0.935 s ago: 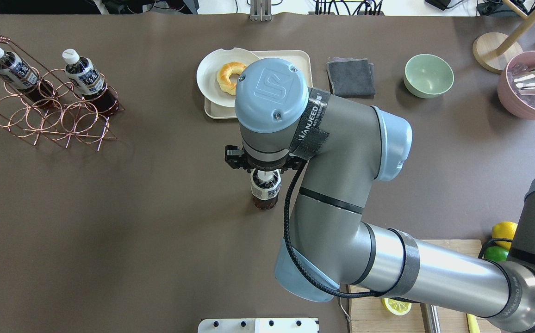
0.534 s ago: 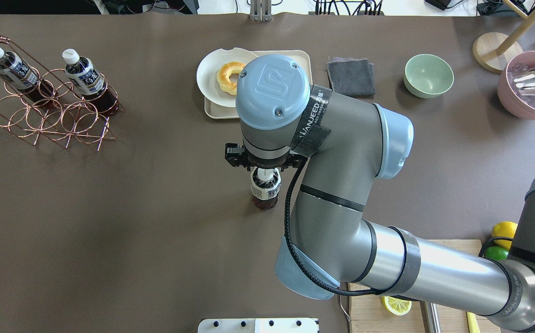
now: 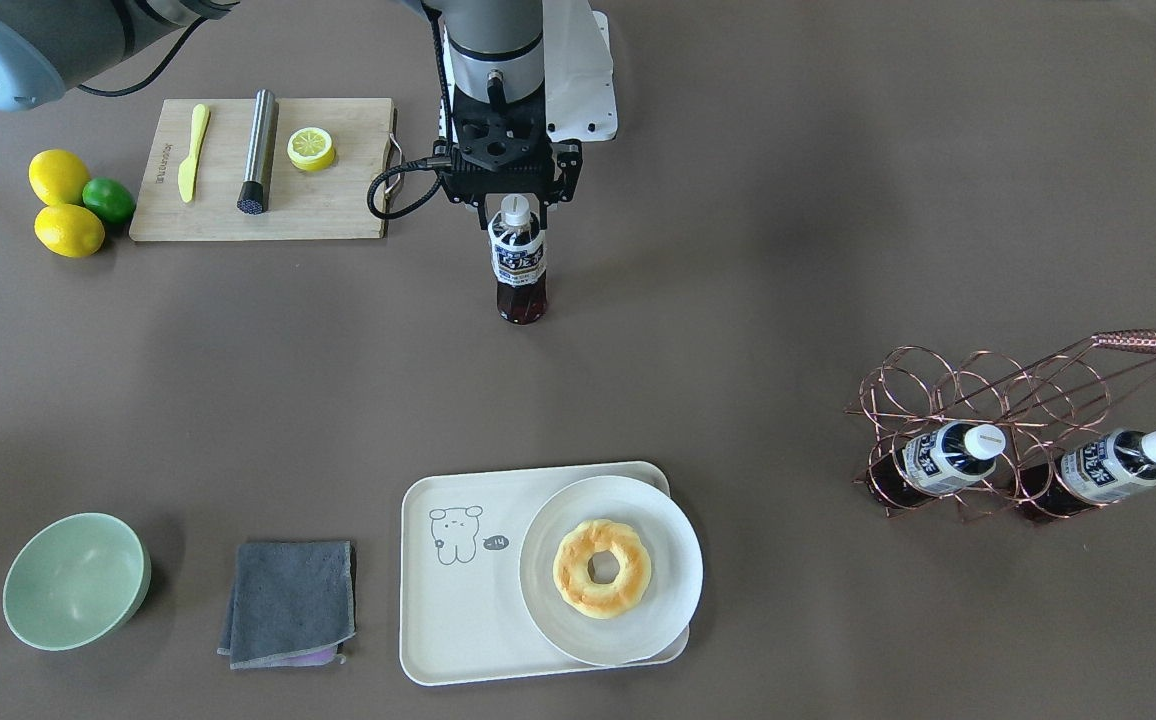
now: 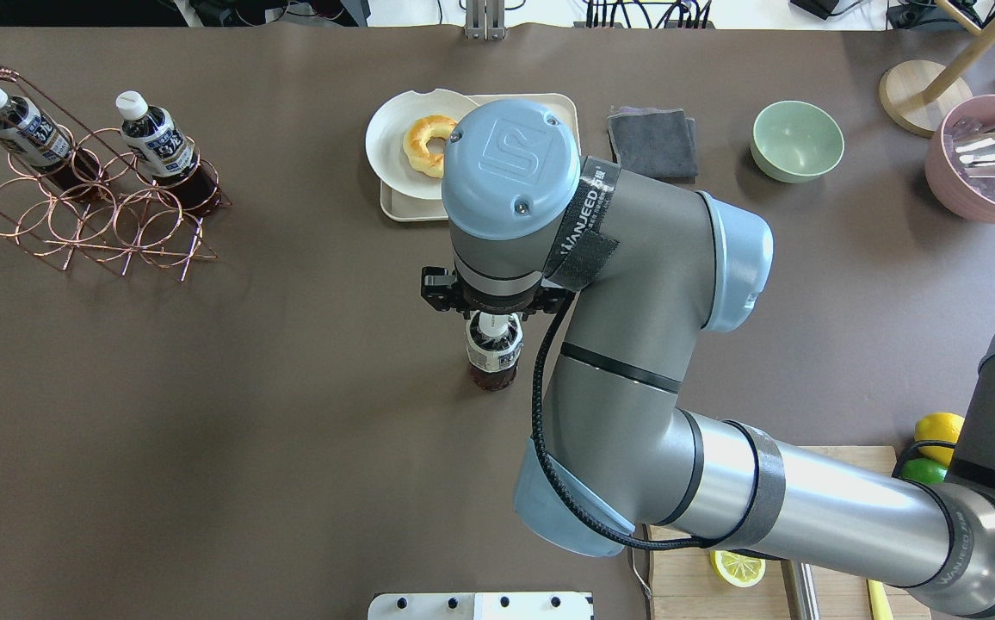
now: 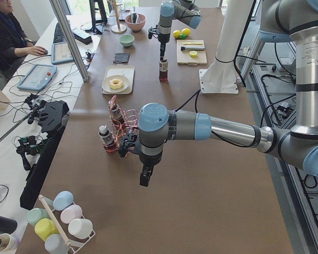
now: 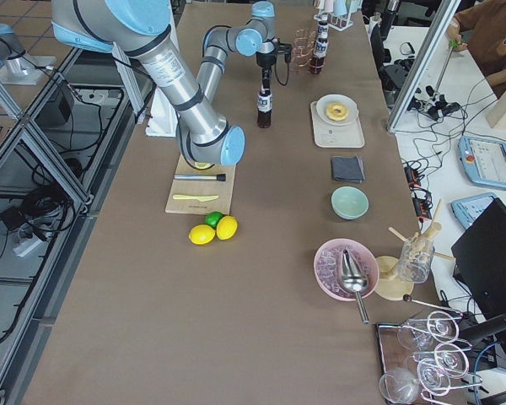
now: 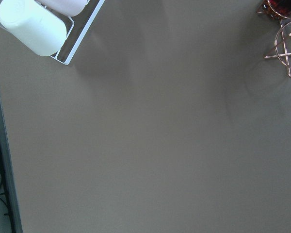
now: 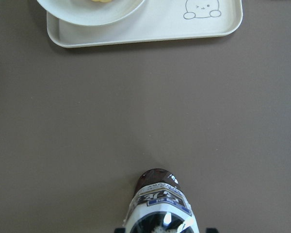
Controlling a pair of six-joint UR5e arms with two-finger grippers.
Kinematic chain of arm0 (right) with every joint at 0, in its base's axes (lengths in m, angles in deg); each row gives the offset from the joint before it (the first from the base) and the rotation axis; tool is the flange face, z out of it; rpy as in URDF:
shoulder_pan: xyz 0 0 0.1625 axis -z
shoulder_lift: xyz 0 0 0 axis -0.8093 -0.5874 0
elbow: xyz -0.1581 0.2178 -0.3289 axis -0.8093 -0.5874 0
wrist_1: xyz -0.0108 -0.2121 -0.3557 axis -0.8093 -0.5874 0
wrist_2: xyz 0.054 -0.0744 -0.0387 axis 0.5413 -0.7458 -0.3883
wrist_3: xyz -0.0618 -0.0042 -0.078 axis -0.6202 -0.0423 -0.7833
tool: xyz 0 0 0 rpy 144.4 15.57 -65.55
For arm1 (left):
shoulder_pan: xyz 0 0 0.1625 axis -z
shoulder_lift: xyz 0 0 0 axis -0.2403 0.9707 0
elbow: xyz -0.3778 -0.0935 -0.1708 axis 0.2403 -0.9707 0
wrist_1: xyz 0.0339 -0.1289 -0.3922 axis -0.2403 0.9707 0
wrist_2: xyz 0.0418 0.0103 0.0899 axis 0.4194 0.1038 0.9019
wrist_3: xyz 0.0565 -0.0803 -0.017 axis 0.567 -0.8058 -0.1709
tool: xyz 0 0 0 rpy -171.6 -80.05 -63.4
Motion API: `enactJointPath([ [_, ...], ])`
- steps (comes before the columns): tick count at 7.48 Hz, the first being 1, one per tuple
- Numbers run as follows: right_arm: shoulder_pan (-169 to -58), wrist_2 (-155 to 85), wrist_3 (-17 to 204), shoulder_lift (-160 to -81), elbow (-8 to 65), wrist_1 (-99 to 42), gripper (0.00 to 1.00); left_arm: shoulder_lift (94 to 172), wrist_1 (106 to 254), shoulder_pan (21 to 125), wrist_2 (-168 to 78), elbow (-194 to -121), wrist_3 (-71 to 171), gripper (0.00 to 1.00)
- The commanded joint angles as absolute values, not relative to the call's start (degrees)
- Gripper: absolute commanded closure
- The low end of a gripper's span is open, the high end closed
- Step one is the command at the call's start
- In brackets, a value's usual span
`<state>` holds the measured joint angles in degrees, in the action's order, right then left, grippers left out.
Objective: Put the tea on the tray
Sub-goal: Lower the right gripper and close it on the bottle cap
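The tea (image 3: 520,265) stands upright on the brown table in the middle, also seen from above (image 4: 493,357) and at the bottom of the right wrist view (image 8: 160,204). My right gripper (image 3: 516,200) hangs straight over it. Its fingers sit either side of the white cap with a gap, and it is closing. The cream tray (image 3: 458,600) with the bear drawing lies farther across the table (image 8: 160,24). My left gripper (image 5: 144,180) hangs over bare table beside the copper rack, and I cannot tell its state.
A round plate (image 3: 663,525) with a doughnut covers one half of the tray. A copper rack (image 3: 1018,400) holds two more bottles. A grey cloth (image 3: 288,600), green bowl (image 3: 73,580), cutting board (image 3: 238,215) and lemons with a lime (image 3: 68,205) lie around.
The right arm's wrist has barely moved. The bottle has stayed in the same spot.
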<state>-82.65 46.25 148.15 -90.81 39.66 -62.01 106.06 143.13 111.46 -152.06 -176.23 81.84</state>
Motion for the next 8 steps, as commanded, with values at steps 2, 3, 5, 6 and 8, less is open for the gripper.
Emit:
enactJointPath([
  [2,-82.6,46.4,148.7,-91.0,39.7,-62.1,0.84,106.2,143.1,111.5,-152.1,-176.0,81.8,0.02],
  [3,-82.7,46.5,148.7,-91.0,40.0,-62.2,1.00,106.2,143.1,111.5,-152.1,-176.1,81.8,0.02],
  [5,-82.9,46.5,148.7,-91.0,40.4,-62.3,1.00,106.4,143.1,111.5,-152.1,-176.1,81.8,0.02],
  [6,-83.0,46.7,148.7,-90.8,40.8,-63.4,1.00,107.1,143.0,111.5,-152.7,-175.8,81.8,0.02],
  [8,-86.2,49.3,147.9,-90.4,40.8,-63.3,1.00,108.6,143.0,111.5,-153.1,-174.5,81.7,0.02],
])
